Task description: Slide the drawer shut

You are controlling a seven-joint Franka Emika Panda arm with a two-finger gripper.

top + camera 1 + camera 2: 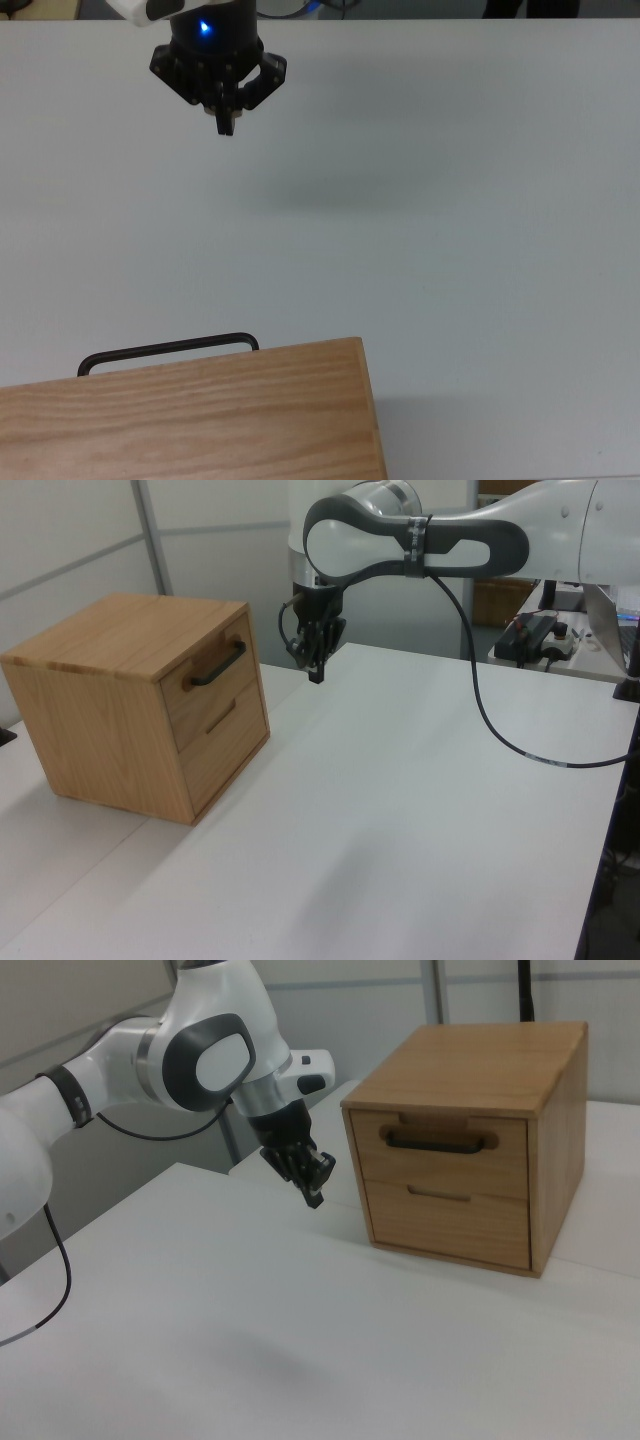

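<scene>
While the black two-finger pincer (314, 1197) hangs closed and empty above the white surface (300, 1340), the light wooden drawer (440, 1152) with its black bar handle (440, 1142) sits flush in the cabinet. It lies well to the right view's right of the pincer, handle running crosswise.

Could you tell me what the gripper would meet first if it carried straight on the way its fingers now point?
Probably the white tabletop: the gripper points steeply downward, clear of the drawer.

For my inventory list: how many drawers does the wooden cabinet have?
2. The upper drawer carries the black bar handle; the lower drawer, directly beneath it, shows only a slim pull. Both sit flush with the cabinet front. Other faces are not fully visible.
</scene>
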